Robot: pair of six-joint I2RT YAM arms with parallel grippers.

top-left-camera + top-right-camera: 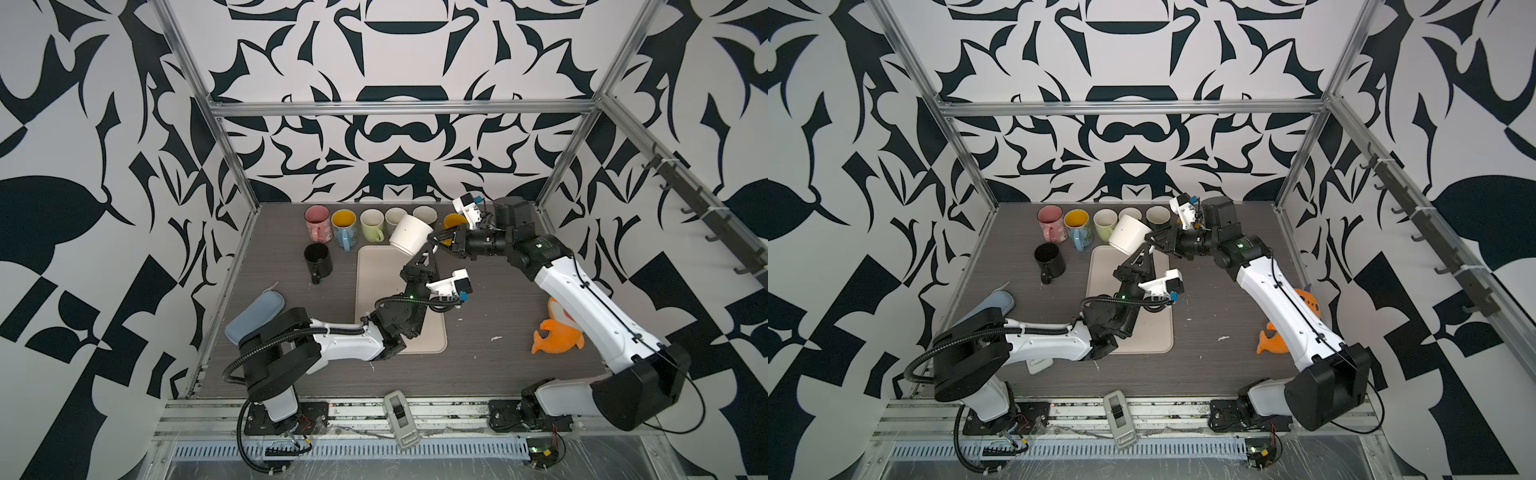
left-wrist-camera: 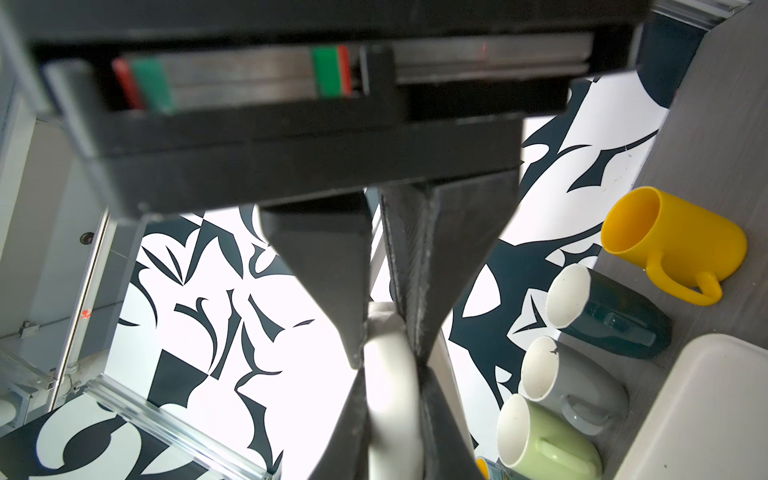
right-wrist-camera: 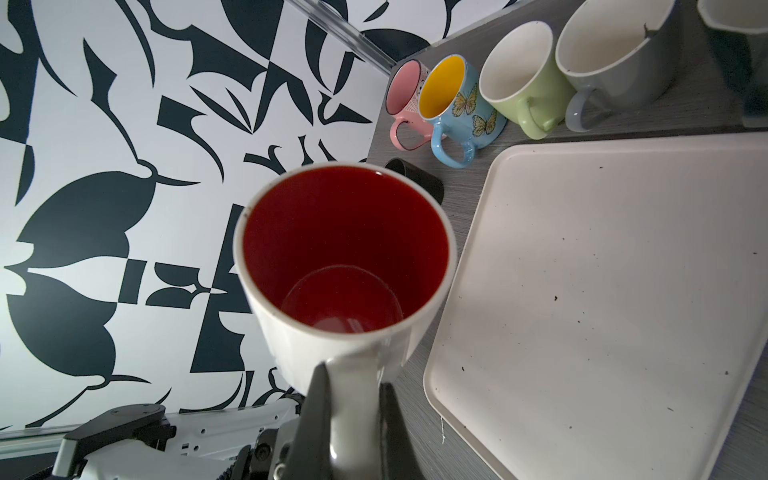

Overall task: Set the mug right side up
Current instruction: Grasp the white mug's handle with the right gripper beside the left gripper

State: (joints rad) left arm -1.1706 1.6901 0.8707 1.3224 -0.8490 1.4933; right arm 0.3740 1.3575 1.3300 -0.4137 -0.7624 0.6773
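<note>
The mug is white outside and red inside. It hangs tilted in the air over the far edge of the cream tray, base towards the front and left, mouth facing the right wrist camera. Both grippers hold its white handle. My left gripper reaches up from the tray and is shut on the handle, as the left wrist view shows. My right gripper comes in from the right and is shut on the same handle. Both top views show the mug.
Along the back stand a pink mug, a blue butterfly mug, a green mug, grey and dark green mugs, and a yellow mug. A black mug stands left of the tray. An orange plush toy lies right, a blue-grey case left.
</note>
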